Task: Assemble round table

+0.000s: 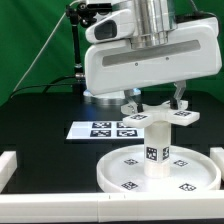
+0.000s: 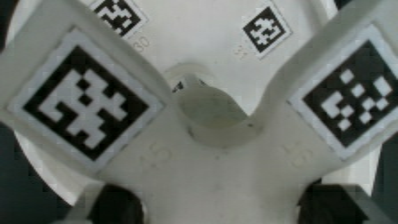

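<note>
The large round disc (image 1: 197,176) lies flat at the front right of the exterior view. The short thick cylinder leg (image 1: 156,153) stands upright at its centre. The cross-shaped foot piece (image 1: 150,117) sits on top of the leg, its tagged arms spread level. My gripper (image 1: 155,100) hangs straight down over it, a finger on each side of the foot's middle. In the wrist view the foot piece (image 2: 214,120) fills the frame. Its white body spans the whole gap between my dark fingers (image 2: 118,205), so the gripper (image 2: 217,205) is shut on it. The disc (image 2: 187,30) shows beyond.
The marker board (image 1: 103,129) lies flat behind the disc, towards the exterior view's left. White border rails run along the left (image 1: 8,163) and front (image 1: 60,206) edges of the black table. A green curtain hangs behind.
</note>
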